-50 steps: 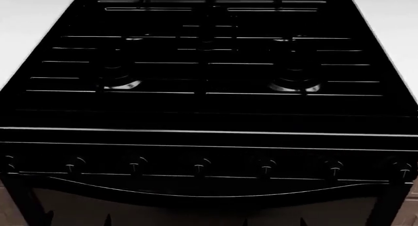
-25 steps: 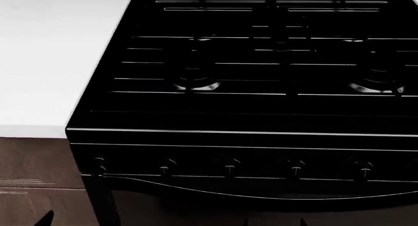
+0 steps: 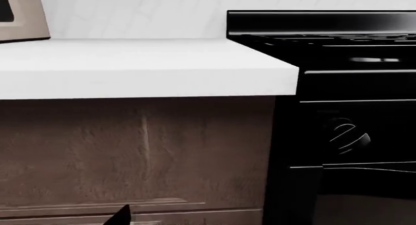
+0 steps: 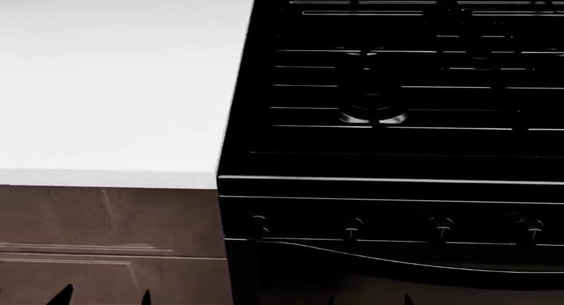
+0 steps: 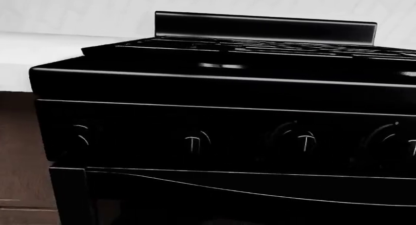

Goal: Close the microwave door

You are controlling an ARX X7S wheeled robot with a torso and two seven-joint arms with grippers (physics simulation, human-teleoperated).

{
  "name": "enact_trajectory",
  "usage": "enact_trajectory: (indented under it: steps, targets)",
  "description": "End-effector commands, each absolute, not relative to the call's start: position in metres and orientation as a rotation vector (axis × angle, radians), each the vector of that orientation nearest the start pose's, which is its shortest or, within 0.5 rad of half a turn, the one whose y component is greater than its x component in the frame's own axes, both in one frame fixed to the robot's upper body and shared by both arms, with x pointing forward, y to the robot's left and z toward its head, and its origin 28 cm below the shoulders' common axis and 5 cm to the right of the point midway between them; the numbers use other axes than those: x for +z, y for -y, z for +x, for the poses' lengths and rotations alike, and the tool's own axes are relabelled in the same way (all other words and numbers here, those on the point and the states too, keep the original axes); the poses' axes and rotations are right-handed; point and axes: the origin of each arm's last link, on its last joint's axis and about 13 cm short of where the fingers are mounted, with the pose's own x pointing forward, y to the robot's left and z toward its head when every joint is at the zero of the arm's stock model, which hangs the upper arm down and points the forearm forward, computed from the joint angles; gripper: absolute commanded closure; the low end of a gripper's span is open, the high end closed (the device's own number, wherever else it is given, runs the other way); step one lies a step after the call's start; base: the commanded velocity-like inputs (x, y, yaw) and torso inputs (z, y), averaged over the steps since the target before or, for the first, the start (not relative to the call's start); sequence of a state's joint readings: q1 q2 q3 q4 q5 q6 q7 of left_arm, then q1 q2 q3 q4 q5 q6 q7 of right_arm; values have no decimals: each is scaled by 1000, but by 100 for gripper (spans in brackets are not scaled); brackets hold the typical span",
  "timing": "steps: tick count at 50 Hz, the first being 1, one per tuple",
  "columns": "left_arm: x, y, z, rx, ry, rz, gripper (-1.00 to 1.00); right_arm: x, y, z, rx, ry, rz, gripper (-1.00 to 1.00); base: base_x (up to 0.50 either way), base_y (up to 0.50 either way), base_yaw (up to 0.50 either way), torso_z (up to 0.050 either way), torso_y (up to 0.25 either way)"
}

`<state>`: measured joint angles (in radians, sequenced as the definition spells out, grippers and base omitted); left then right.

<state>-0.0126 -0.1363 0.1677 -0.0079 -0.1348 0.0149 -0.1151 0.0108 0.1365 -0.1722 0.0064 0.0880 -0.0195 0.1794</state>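
Only a beige corner of the microwave [image 3: 18, 16] with a dark window edge shows, in the left wrist view, standing far along the white counter [image 3: 130, 64]. Most of its door is out of view. The head view catches just the dark fingertips of my left gripper [image 4: 104, 297] at the lower edge, spread apart in front of the brown cabinet, with nothing between them. My right gripper [image 4: 368, 298] shows two faint tips, also apart, in front of the black oven front. One left fingertip [image 3: 122, 215] appears in the left wrist view.
A black gas stove [image 4: 397, 87] with burner grates and a row of knobs [image 4: 352, 228] fills the right of the head view. The white counter [image 4: 115, 87] lies left of it above a brown cabinet [image 4: 105, 232]. The right wrist view faces the stove's knobs [image 5: 195, 141].
The head view has swung left: the stove has slid to the right of the picture and the white counter and brown cabinet have come in. The fingertips keep their spread.
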Motion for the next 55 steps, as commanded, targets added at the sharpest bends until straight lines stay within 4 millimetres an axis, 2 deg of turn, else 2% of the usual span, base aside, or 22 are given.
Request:
enact_trajectory:
  steps: [1,22,26,28,42,47,49,50,55]
  targets:
    - [12,-204,211,-51,-3,4,-100,13,96,210,-10,9,-49,-100,0,500,0,0,0]
    - [13,-204,210,-52,-2,5,-100,12,96,210,-13,2,-52,-100,0,491,0,0,0]
    - [13,-204,210,-51,-1,6,-100,12,95,211,-21,-17,-66,-100,0,15,0,0,0]
    - [13,-203,210,-54,2,19,-100,11,92,210,-26,-11,-135,-100,0,0,0,0,0]
    - [13,-204,210,-53,8,25,-100,10,93,211,-40,-24,-124,-100,0,0,0,0,0]
    - [16,-204,209,-51,41,55,-100,11,91,209,-34,5,-175,-100,0,0,0,0,0]
    - [20,-204,208,-46,86,69,-100,12,90,209,-32,14,-193,-100,0,0,0,0,0]
    - [28,-204,206,-30,142,143,-100,15,89,208,-29,42,-226,-100,0,0,0,0,0]
    - [57,-205,191,-15,354,228,-100,40,80,193,44,230,-306,-100,0,0,0,0,0]
